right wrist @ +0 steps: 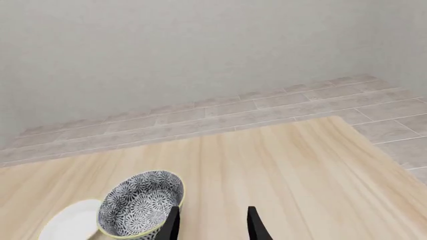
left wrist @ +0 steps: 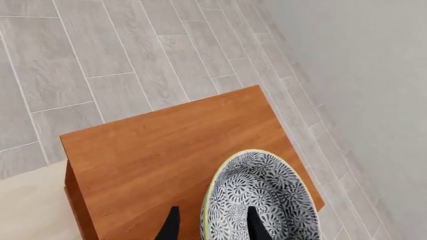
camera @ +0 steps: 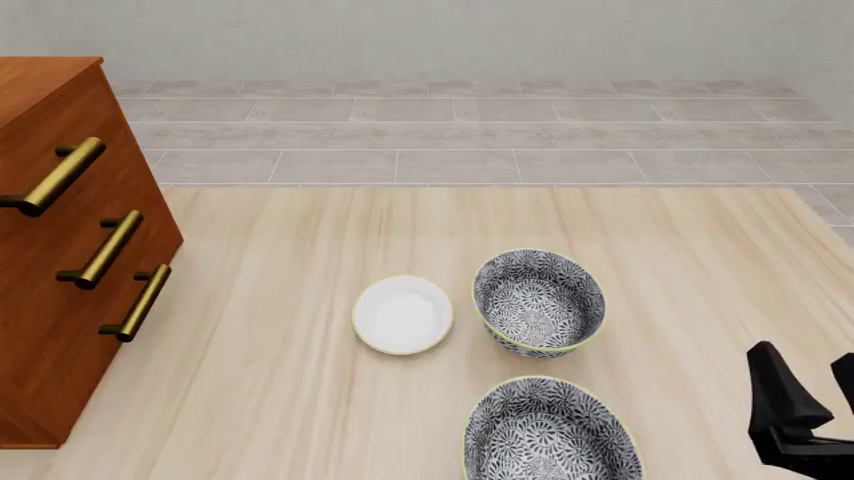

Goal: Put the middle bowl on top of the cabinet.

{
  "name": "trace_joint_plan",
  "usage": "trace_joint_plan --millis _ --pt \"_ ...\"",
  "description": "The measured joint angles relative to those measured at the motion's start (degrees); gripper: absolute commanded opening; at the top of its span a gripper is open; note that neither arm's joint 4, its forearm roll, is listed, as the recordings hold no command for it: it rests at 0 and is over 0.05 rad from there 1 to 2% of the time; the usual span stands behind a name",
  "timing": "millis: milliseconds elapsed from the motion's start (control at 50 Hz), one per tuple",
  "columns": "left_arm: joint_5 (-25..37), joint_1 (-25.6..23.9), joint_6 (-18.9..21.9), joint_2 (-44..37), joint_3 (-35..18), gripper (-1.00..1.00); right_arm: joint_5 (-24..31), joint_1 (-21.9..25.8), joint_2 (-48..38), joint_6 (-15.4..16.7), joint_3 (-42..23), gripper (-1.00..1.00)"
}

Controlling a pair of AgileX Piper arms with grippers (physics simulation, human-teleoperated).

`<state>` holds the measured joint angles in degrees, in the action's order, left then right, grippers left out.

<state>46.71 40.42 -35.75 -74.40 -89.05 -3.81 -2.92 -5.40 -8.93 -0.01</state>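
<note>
In the left wrist view a floral grey-and-white bowl [left wrist: 270, 187] with a cream-yellow rim, taken as the middle bowl, is tilted over the cabinet's [left wrist: 167, 145] reddish-brown top, near a corner. My left gripper [left wrist: 212, 227] is open around its wall, one finger inside and one outside. Whether the bowl touches the wood I cannot tell. The front view shows the cabinet [camera: 40, 340] at the left with brass handles; the left gripper and this bowl are out of that view. My right gripper [camera: 811, 385] stands open at the table's near right, nothing between its fingers [right wrist: 172, 225].
Two more floral bowls sit on the light wooden table [camera: 267, 400], one mid-table [camera: 538, 300] and one at the near edge [camera: 550, 432]. A small plain white dish [camera: 402, 314] lies left of the mid-table bowl. Grey tiled floor and a wall lie beyond.
</note>
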Motion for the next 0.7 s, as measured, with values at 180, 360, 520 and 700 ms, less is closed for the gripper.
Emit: trace_joint_plan --millis 180,360,520,700 --pt "-0.2 -0.2 -0.1 0.3 0.0 1.00 -0.1 0.0 -0.1 0.0 0.0 1.00" --pt "0.0 0.0 -0.1 0.7 -0.5 1.00 -0.1 0.0 -0.1 0.0 0.0 1.00" --pt "0.3 0.6 0.0 1.6 -1.6 1.00 -0.1 0.0 -0.1 0.0 0.0 1.00" --pt "0.5 1.3 0.2 2.7 -2.9 1.00 0.2 0.0 0.2 0.1 0.0 1.00"
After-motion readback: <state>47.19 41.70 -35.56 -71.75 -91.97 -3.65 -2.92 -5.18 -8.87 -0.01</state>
